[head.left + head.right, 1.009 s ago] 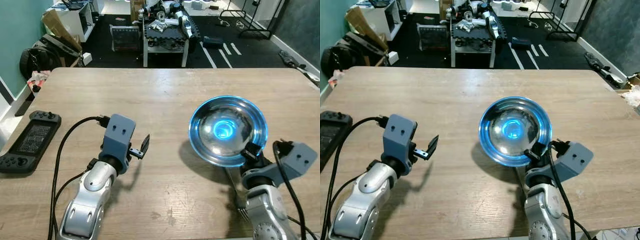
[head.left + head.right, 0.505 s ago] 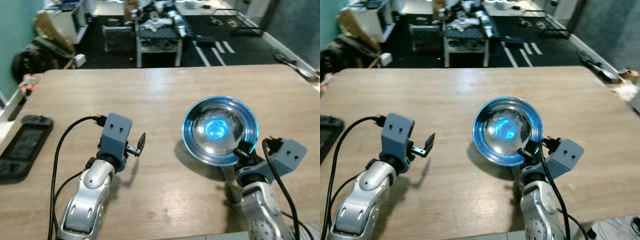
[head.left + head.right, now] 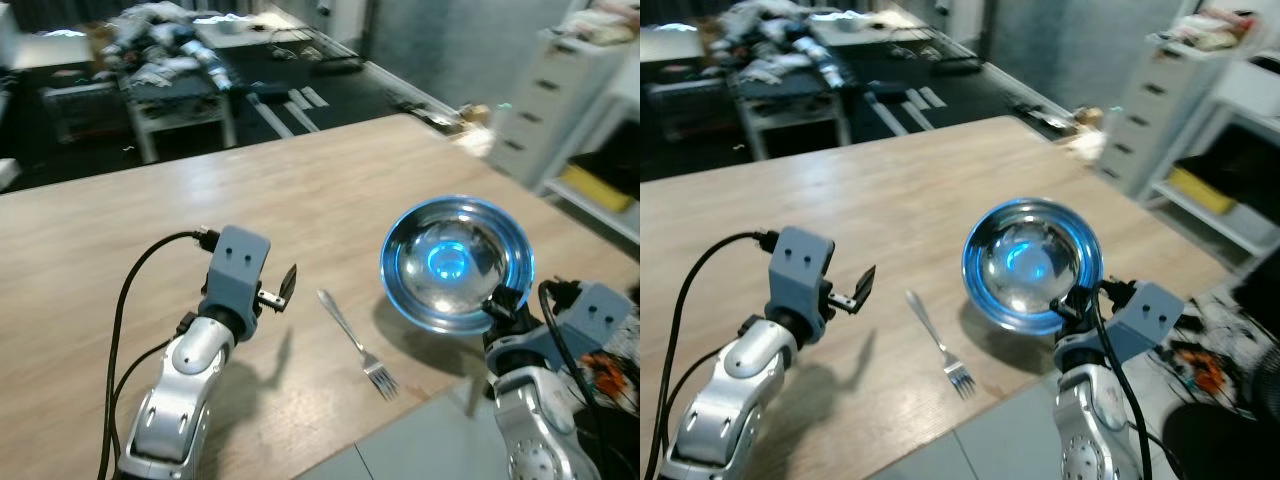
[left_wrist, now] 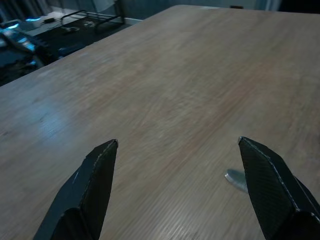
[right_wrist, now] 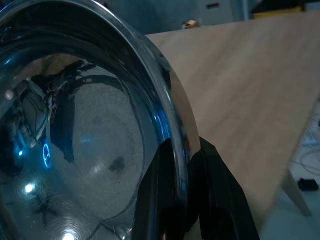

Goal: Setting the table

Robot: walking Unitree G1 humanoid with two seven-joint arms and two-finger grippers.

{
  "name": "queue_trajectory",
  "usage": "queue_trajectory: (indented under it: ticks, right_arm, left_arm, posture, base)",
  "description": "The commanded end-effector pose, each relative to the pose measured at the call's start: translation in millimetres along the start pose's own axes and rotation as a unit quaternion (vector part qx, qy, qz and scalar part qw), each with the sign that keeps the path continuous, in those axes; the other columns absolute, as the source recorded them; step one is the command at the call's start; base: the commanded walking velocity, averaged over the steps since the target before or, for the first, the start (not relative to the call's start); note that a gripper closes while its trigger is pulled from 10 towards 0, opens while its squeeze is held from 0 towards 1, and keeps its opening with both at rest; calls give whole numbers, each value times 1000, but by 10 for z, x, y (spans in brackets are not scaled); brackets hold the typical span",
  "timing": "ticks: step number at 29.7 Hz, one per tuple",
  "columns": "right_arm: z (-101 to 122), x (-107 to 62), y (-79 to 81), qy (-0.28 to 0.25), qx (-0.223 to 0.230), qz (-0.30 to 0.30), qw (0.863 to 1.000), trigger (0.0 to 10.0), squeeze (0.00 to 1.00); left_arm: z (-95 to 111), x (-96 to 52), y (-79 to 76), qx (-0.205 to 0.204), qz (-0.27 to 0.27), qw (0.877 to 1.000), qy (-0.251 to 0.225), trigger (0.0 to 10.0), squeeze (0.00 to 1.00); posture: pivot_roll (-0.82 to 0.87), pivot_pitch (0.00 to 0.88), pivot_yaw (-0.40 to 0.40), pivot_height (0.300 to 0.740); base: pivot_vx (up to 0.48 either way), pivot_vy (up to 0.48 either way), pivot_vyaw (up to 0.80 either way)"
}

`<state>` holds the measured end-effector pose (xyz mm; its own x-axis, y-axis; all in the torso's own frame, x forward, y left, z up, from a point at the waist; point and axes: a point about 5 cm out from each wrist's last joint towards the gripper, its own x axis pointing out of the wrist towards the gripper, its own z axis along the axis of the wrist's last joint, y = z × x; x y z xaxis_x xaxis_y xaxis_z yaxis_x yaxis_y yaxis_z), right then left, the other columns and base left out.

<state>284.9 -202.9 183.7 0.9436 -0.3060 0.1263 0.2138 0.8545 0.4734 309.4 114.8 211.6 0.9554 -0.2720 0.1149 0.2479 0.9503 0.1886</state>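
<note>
There, the right tool [image 3: 503, 303] pinched the bowl's [image 3: 455, 262] rim; the left tool [image 3: 283, 290] gaped wide above the bench [image 3: 120, 230], near the fork [image 3: 356, 343].

Head views motion-blurred at edges; wrist views dim; blue glare in bowl [image 3: 456, 262].

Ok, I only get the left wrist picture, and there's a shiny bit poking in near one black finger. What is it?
Observer: That's the handle tip of a fork lying flat on the table.
Operator: Is the other arm doing anything?
Observer: Yes, the right end effector is pinching the rim of a shiny metal bowl.
</note>
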Motion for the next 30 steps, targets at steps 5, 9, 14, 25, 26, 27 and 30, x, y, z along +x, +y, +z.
queue_trajectory:
  ticks: [5,9,14,25,26,27,30]
  right_arm:
    - [-29,-8,-18,2,2,-3,1000,10000,0]
    - [-37,-14,-18,4,0,-3,1000,10000,0]
    - [-45,-18,-20,5,-2,-4,1000,10000,0]
    - [-80,-54,-62,15,-34,0,999,10000,0]
    - [-95,-63,-77,20,-44,1,999,10000,0]
    - [-95,-63,-77,20,-44,1,999,10000,0]
    - [-108,-78,-107,24,-52,-2,998,10000,0]
  left_arm:
    - [-35,-2,-1,-5,-3,1000,4,10000,0]
    - [-29,-1,1,-5,-4,1000,4,10000,0]
    - [-21,3,-2,-6,-6,1000,3,10000,0]
    - [-11,-7,-30,-7,-25,1000,-7,10000,0]
    - [-6,-6,-29,-7,-26,1000,-9,10000,0]
    - [-6,-6,-29,-7,-26,1000,-9,10000,0]
    - [2,0,-21,-7,-26,1000,-11,10000,0]
  posture:
    - [23,123,64,740]
    - [24,128,64,740]
    - [24,131,65,740]
    - [22,135,65,740]
    - [22,135,65,740]
    - [22,135,65,740]
    - [19,139,63,740]
  base:
    - [0,0,-800]
    - [0,0,-800]
    - [0,0,-800]
    - [0,0,-800]
    - [0,0,-800]
    - [0,0,-800]
    - [0,0,-800]
